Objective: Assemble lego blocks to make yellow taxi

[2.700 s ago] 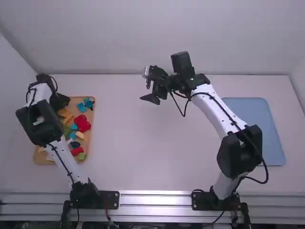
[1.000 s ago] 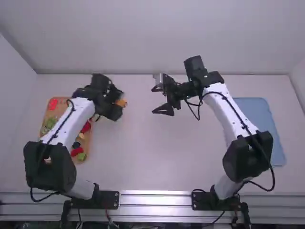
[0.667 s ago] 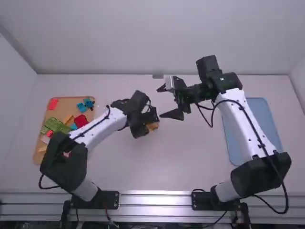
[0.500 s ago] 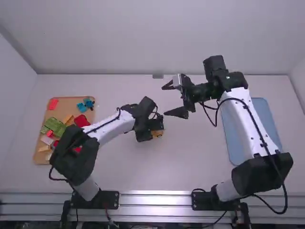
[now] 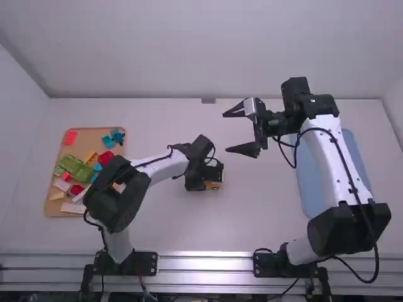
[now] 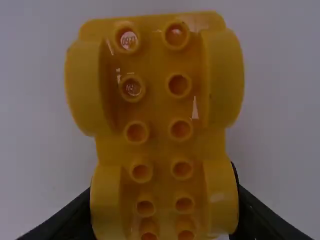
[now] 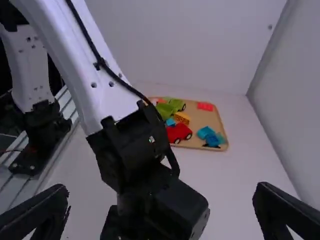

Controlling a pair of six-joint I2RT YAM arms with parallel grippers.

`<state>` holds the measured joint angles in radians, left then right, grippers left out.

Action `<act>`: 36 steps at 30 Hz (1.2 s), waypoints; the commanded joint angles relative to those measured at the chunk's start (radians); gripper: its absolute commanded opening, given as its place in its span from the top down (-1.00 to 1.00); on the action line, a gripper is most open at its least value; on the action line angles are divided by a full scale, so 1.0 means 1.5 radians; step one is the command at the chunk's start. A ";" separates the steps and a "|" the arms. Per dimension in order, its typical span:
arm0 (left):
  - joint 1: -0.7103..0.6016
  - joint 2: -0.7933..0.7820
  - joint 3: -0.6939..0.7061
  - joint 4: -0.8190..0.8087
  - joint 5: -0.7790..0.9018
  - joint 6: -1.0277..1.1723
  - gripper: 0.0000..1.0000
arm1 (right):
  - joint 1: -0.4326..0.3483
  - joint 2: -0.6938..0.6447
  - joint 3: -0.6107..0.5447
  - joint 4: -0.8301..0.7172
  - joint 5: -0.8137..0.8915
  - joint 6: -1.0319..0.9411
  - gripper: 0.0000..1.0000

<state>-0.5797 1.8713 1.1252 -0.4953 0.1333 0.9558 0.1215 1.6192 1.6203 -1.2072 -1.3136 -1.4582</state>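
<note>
Near the middle of the table in the high view, my left gripper (image 5: pixel 213 178) is shut on a yellow car base (image 5: pixel 215 185). The left wrist view shows the yellow base (image 6: pixel 157 107) from its studded side, with rows of studs and rounded wheel arches, between the fingers of my left gripper (image 6: pixel 164 220). My right gripper (image 5: pixel 228 131) stands open and holds nothing, above the table behind and to the right of the left one. In the right wrist view, my right gripper (image 7: pixel 162 197) has its fingers wide apart.
A wooden tray (image 5: pixel 94 135) at the left holds a green vehicle (image 5: pixel 76 167), red (image 5: pixel 106 158), blue (image 5: pixel 107 141) and orange pieces. At the right lies a light blue tray (image 5: pixel 343 151), partly behind the right arm.
My left gripper has come from over the wooden tray to the middle of the table, carrying the yellow base. My right gripper has moved to the right, still open.
</note>
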 commanded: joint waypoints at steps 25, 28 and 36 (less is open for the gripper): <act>0.147 -0.142 0.049 -0.019 -0.059 -0.301 -0.98 | 0.090 -0.002 0.010 0.292 0.137 0.321 -0.97; 0.238 -0.203 0.038 -0.023 -0.021 -0.382 -0.98 | 0.127 -0.001 0.010 0.360 0.182 0.404 -0.98; 0.492 -0.335 0.035 -0.099 -0.007 -0.598 -0.98 | 0.156 0.034 0.010 0.482 0.138 0.529 -0.98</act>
<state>0.1020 1.4246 1.1797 -0.6262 0.1257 0.2264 0.3477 1.6306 1.6203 -0.4973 -1.0805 -0.7681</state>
